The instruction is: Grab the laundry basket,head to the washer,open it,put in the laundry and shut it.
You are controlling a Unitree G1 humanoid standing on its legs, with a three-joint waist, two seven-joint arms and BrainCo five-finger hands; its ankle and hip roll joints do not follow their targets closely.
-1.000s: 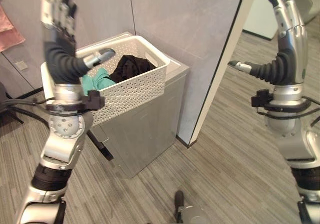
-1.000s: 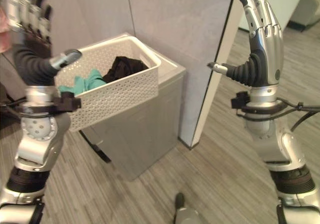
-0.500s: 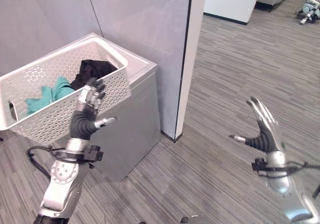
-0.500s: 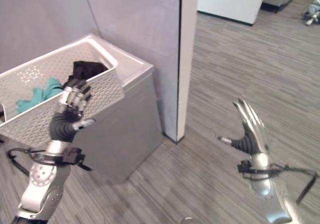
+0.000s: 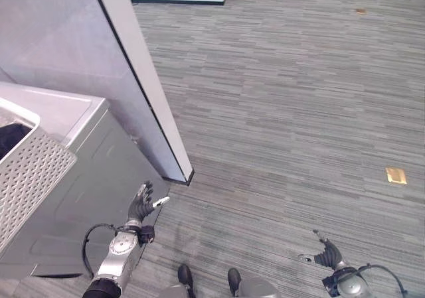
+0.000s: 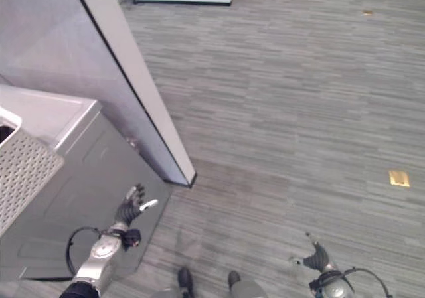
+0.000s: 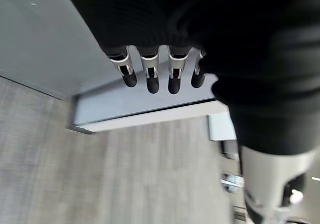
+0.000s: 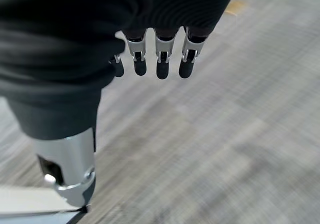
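A white perforated laundry basket sits at the left edge of the frame on top of a low grey washer, with a scrap of dark laundry showing over its rim. Neither hand holds it. The robot's left hand hangs low at the lower left, in front of the washer's grey side panel and apart from it, its fingers straight and spread and the thumb out, grasping nothing. The left wrist view confirms this, with a row of dark-tipped fingers extended into open air above the floor. The right hand shows at the bottom right, well away from the basket, over the grey striped carpet; it too is released, the fingers in its wrist view straight and empty.

The basket appears to have been parked on the washer top so that it can be reached at waist height from both sides. With both arms down and empty, the first step of the task, taking hold of the basket, looks not yet done. A tall grey partition with a pale edge rises behind the washer at the upper left. A small brass floor plate lies at the right. The washer stands at the left, under the basket.
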